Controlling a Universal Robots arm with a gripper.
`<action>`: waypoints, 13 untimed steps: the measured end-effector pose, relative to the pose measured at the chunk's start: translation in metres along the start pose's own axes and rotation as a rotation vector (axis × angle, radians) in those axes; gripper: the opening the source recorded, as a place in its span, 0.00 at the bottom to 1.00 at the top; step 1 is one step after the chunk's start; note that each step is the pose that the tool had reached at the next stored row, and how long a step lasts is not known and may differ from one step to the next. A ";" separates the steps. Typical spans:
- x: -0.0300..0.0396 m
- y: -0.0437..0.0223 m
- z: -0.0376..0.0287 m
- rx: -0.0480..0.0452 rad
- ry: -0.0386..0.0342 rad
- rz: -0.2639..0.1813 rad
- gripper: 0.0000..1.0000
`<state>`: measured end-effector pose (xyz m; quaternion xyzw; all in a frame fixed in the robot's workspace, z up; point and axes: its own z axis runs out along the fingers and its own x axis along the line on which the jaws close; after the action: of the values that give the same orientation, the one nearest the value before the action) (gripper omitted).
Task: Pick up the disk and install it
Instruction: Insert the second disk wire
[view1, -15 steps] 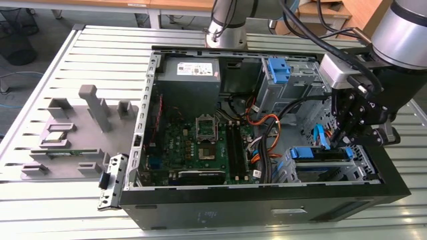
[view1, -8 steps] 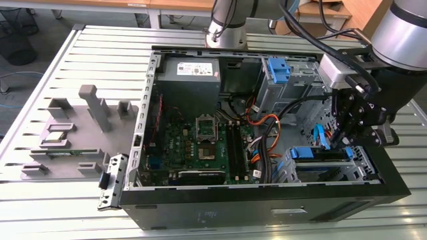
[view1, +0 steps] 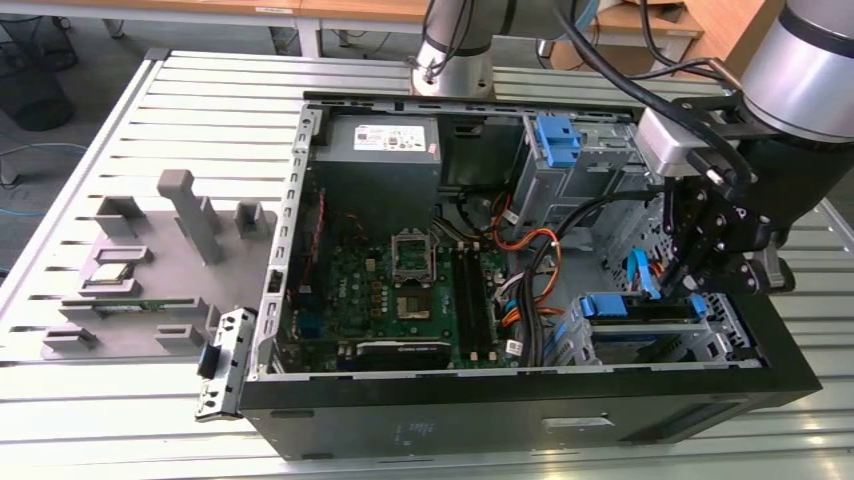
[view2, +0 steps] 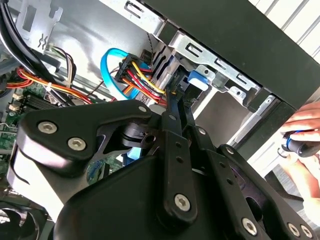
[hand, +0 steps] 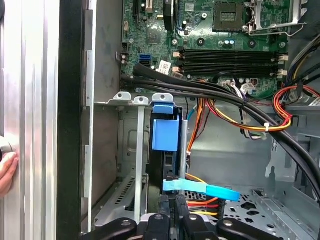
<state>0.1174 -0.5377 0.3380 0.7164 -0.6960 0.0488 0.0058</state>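
we see the hand (view1: 697, 285) over the disk (view1: 645, 306) in the computer case (view1: 534, 410); its grip we cannot tell.

Disk (hand: 165, 150) mostly hidden inside drive cage (hand: 135, 165), blue rail end showing. Person's hand (view2: 305, 135) cut by second wrist view's edge. Gripper (view1: 701, 270) fingertips hidden behind cage, cables.

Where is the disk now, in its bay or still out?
In. The disk sits upright in the drive bay, blue rail showing, with the gripper right at it.
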 end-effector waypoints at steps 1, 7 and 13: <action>0.0001 0.0001 0.0002 -0.0003 0.0001 0.003 0.16; 0.0005 0.0001 0.0006 -0.0022 0.0018 0.029 0.16; 0.0006 0.0002 0.0019 -0.0027 0.0022 0.035 0.16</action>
<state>0.1173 -0.5384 0.3362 0.7040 -0.7085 0.0488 0.0067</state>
